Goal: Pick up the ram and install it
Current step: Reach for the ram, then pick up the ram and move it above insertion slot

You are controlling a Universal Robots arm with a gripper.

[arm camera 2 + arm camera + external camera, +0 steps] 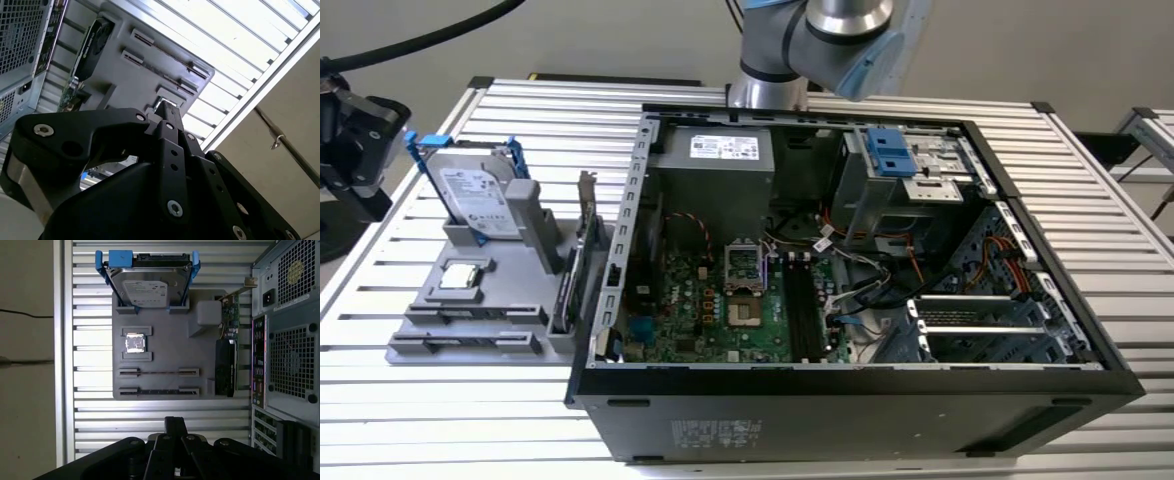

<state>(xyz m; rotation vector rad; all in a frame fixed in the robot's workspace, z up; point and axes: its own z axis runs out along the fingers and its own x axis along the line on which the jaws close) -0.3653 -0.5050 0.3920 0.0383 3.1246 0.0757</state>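
My gripper (175,422) hangs above the slatted table just off the near edge of a grey parts holder (165,347), apart from it. Its black fingers (172,117) sit pressed together with nothing between them. In the holder, a thin dark strip stands on edge between two end brackets; I take it for the ram (159,372), too thin to show its chips. A second such slot lies beside it. The open computer case (854,395) stands next to the holder, with long black memory slots (798,310) on its green motherboard.
The holder also carries a silver hard drive in a blue frame (147,285), a processor (135,343) and a dark expansion card (225,365). The case's rear panel (285,340) rises close beside the holder. Black hardware (354,140) juts in at the exterior view's left edge.
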